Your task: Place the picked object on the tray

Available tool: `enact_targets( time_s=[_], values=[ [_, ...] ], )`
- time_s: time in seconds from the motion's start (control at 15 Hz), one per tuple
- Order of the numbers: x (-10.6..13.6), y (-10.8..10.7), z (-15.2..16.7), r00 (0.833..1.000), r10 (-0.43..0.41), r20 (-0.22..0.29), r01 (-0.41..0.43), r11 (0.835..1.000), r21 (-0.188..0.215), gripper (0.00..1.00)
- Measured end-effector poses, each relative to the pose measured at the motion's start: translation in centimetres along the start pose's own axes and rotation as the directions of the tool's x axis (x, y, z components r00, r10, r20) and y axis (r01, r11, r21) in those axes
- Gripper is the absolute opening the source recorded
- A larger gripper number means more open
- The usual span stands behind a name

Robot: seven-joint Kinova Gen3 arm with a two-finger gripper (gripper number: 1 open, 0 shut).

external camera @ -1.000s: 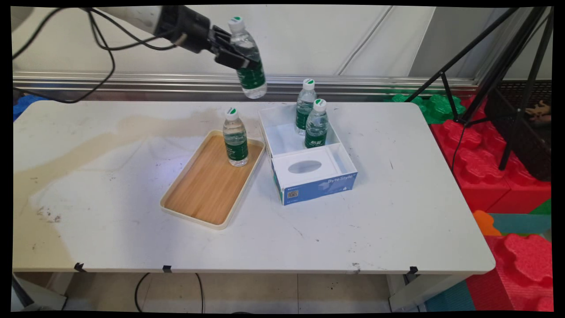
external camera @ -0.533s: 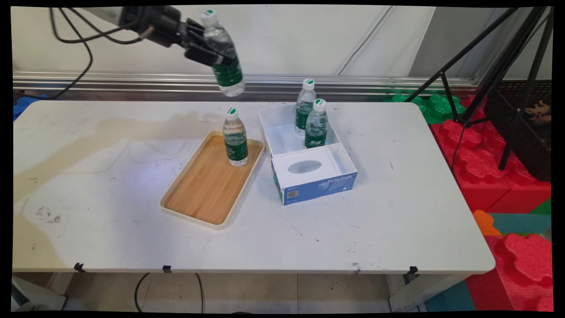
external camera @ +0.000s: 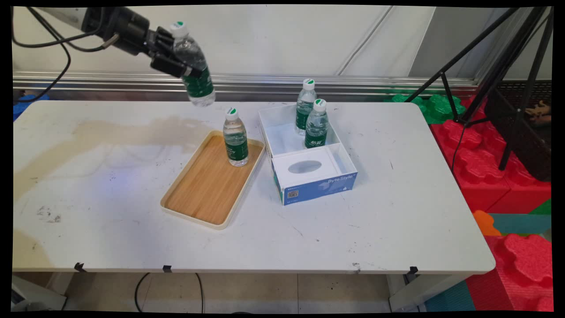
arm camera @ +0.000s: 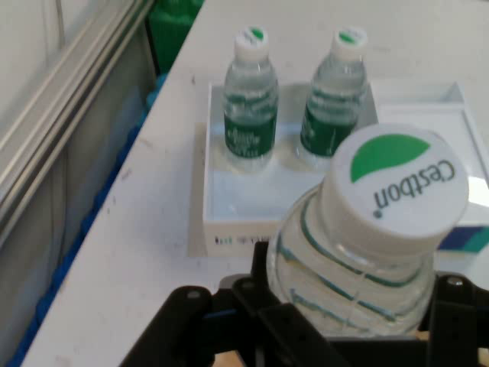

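Your pincer (external camera: 178, 66) pinches a tilted water bottle (external camera: 194, 70) high above the tabletop's (external camera: 110, 185) far edge. Since a second ago it has swung left and slightly lower, from above the blue-and-white box (external camera: 309, 172) to beyond the wooden tray (external camera: 207, 190). The tray's bottle (external camera: 235, 139) and the box's two stay put.

White tabletop (external camera: 397, 229), stained toward its left edge, carries a tray (external camera: 194, 212) and a box (external camera: 318, 187) mid-table, just beside each other

Robot lab, black tripod (external camera: 499, 66), foam floor blocks (external camera: 499, 176), scuffed white table (external camera: 397, 212)
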Motion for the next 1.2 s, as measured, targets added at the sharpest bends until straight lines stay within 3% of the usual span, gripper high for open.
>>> enact_targets(
  time_s=[0.53, 1.2],
  values=[
    [-4.2, -0.2, 0.7, 0.997, -0.012, 0.071, 0.012, 1.000, -0.007, 0.00],
    [-9.2, -0.1, 6.1, 0.994, -0.020, 0.107, 0.023, 0.999, -0.028, 0.00]
  ],
)
